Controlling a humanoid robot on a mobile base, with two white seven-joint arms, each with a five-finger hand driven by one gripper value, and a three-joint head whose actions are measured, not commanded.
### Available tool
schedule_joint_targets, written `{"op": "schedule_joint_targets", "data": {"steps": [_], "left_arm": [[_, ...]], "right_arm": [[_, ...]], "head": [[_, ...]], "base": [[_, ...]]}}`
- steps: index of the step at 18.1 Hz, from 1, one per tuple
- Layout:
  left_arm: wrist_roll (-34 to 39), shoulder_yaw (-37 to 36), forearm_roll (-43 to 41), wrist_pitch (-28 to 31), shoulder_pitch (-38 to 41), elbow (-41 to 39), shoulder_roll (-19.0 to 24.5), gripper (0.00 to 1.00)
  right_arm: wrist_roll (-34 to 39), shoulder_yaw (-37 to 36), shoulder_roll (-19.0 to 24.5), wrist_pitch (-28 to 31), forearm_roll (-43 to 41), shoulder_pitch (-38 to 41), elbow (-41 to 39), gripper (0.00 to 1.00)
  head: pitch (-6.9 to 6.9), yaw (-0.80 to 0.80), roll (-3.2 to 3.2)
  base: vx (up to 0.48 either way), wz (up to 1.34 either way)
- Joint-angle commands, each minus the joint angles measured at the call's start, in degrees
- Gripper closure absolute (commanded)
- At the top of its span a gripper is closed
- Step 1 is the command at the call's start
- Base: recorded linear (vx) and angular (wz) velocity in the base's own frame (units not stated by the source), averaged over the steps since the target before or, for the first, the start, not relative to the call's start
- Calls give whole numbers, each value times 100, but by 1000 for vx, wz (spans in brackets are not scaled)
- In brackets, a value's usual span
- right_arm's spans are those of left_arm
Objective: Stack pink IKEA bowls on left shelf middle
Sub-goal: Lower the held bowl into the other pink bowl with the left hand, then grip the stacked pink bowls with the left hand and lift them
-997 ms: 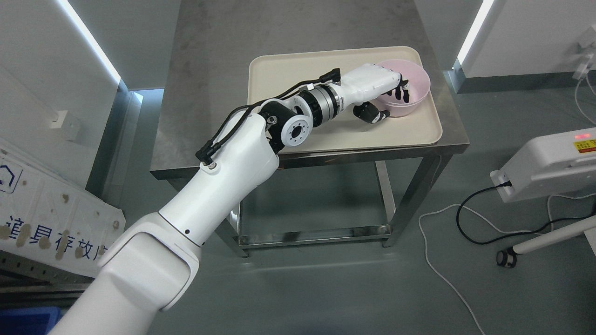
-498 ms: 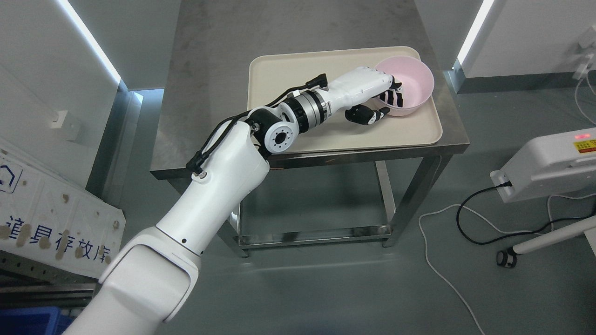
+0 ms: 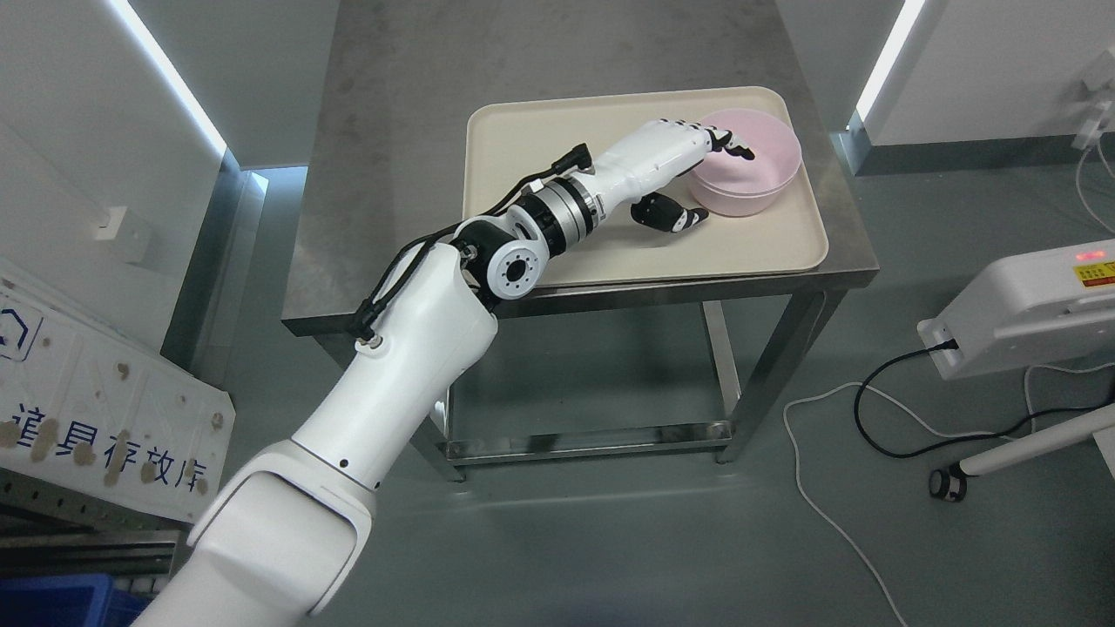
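Head view: the left arm (image 3: pixel 392 366) is seen entering from the lower left of the frame and reaching diagonally toward the upper centre. The left hand (image 3: pixel 671 157) is positioned over the beige tray (image 3: pixel 540 131), at the near left rim of the pink bowls (image 3: pixel 745 174). The fingers (image 3: pixel 727 144) are extended over the upper bowl's rim and lie above its interior, while the thumb (image 3: pixel 671 216) is held outside the bowl walls, lower in the frame. The fingers and thumb are held apart on either side of the rim (firm contact with the walls cannot be confirmed from this view), so the bowls are straddled rather than visibly pinched.

The pink bowls are located upright on the right part of the tray, in the upper centre-right of the frame. Two nested bowl rims can be distinguished. The tray is placed on the right half of the steel table (image 3: pixel 392 174), its right edge near the table's right edge.

A white panel with printed characters (image 3: pixel 96 409) is seen at the lower left of the frame. A white device (image 3: pixel 1019 305) with a black cable (image 3: pixel 880 409) is seen at the right, with a white cable (image 3: pixel 819 488) lying on the grey floor below it.
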Motion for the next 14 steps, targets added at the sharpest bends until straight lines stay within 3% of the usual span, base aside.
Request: {"op": "schedule_joint_targets", "data": {"steps": [1,4,5,7,10,14], "left_arm": [[35,-522,-337,28,-83,-1,101,45],[35,-707,-364,28,-101,-1,101,56],[35,-708,-364,28,-110,-1,101,67],[35,-708,-364,10,-171,8,101,80],[35,-577,-355,-69,-189,8,101,90],[-26,291,-303,-507,-180,-10,101,100]], "right_arm": [[1,0,-100,5,0,0,0,0],[10,0,-100,5,0,0,0,0],[2,0,-100,5,0,0,0,0],[10,0,-100,5,0,0,0,0],[10,0,-100,5,0,0,0,0],[10,0,-100,5,0,0,0,0]], "head": [[0,0,0],[0,0,0],[0,0,0],[0,0,0],[0,0,0],[0,0,0]], "base": [[0,0],[0,0],[0,0],[6,0],[0,0],[-22,-2]]}}
